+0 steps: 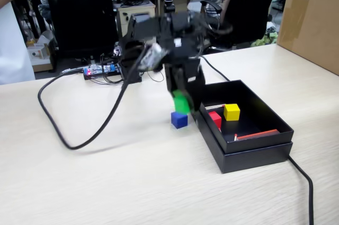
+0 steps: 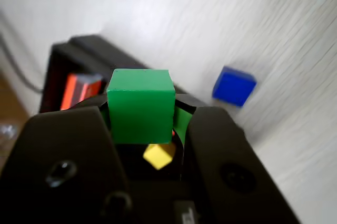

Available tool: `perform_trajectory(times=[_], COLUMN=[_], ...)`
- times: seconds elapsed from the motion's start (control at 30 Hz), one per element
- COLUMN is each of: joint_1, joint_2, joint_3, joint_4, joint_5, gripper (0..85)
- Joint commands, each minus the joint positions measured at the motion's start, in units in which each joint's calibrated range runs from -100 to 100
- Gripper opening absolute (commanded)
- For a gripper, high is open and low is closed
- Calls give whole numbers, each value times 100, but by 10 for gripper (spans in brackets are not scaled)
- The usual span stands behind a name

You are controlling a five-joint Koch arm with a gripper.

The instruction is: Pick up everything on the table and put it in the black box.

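My gripper (image 1: 181, 103) (image 2: 141, 109) is shut on the green cube (image 1: 180, 101) (image 2: 140, 106) and holds it above the table, just left of the black box (image 1: 254, 153) (image 2: 63, 55) in the fixed view. The blue cube (image 1: 179, 120) (image 2: 234, 86) rests on the table right under the green one, close to the box's left wall. Inside the box lie the red cube (image 1: 215, 118) and the yellow cube (image 1: 231, 111) (image 2: 159, 155). In the wrist view the yellow cube shows between the jaws, below the green cube.
A red-and-white stick (image 1: 257, 134) (image 2: 79, 89) lies in the box. A thick black cable (image 1: 79, 124) loops across the table at the left, and another runs off from the box's right corner (image 1: 304, 182). A brown carton (image 1: 312, 18) stands at the back right.
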Motion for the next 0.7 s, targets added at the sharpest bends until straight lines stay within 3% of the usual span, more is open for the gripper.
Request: perform_trajectory(times=[0.0,0.13,0.47,0.5,0.67], joint_1=[293,918,1206,1206,1177], joint_2=[-942,-564,1640,1881,1823], joint_3=[388,443,1023,969,942], joint_4=[-219,-219,-219,-227,-357], joint_5=[44,376,708,742,742], gripper=[72,74,80,189,310])
